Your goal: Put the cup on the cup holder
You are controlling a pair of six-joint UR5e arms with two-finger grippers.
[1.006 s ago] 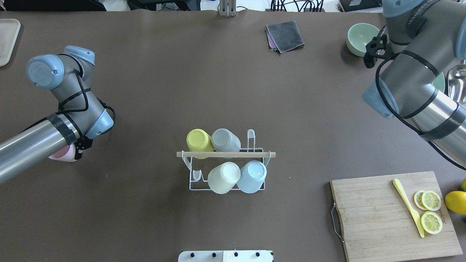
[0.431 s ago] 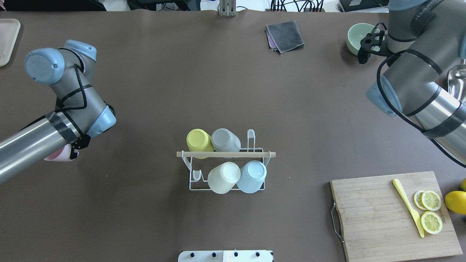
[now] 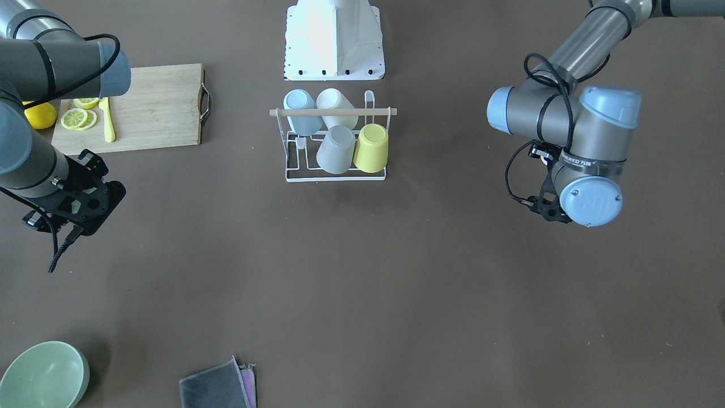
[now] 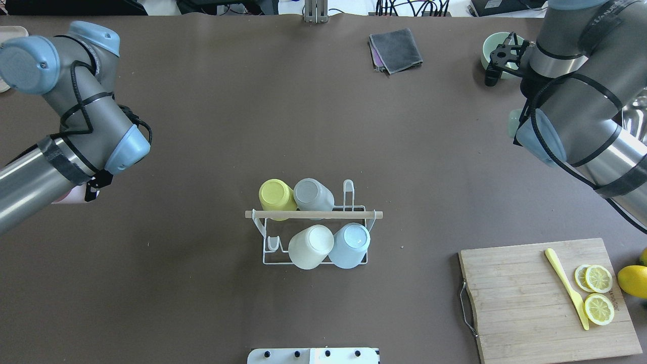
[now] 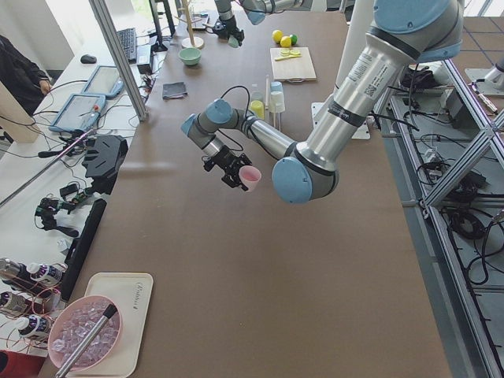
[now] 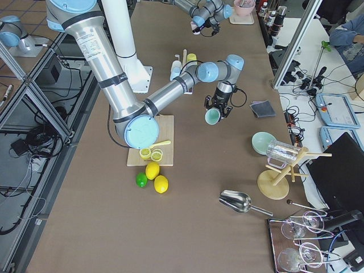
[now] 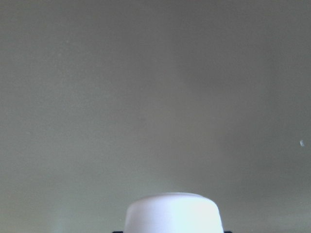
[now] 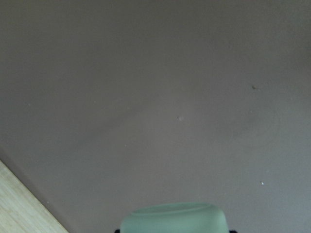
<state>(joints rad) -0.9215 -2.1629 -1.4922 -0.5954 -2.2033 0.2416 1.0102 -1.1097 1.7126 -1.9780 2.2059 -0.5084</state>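
Exterior left view gives us the best look: the left gripper [image 5: 239,173] is clamped on a pink cup [image 5: 251,178], carried clear of the table and well apart from the cup holder [image 4: 313,215]. Same deal on the other arm, where the right gripper [image 6: 218,109] is closed around a mint cup [image 6: 211,116].

The holder sits mid-table with a yellow cup [image 4: 275,194], grey cup [image 4: 312,194], cream cup [image 4: 311,246] and blue cup [image 4: 350,245] upended on it. That leaves two bare pegs [image 4: 273,242], one beside the cream cup and one beside the grey.

We'd guess these cups are light, stiff plastic with smooth, slightly slippery walls, nothing fragile. Pinching across the outer wall looks right to us, since it leaves the mouth free to drop over a peg. Exactly where the fingers sit, we can't tell.
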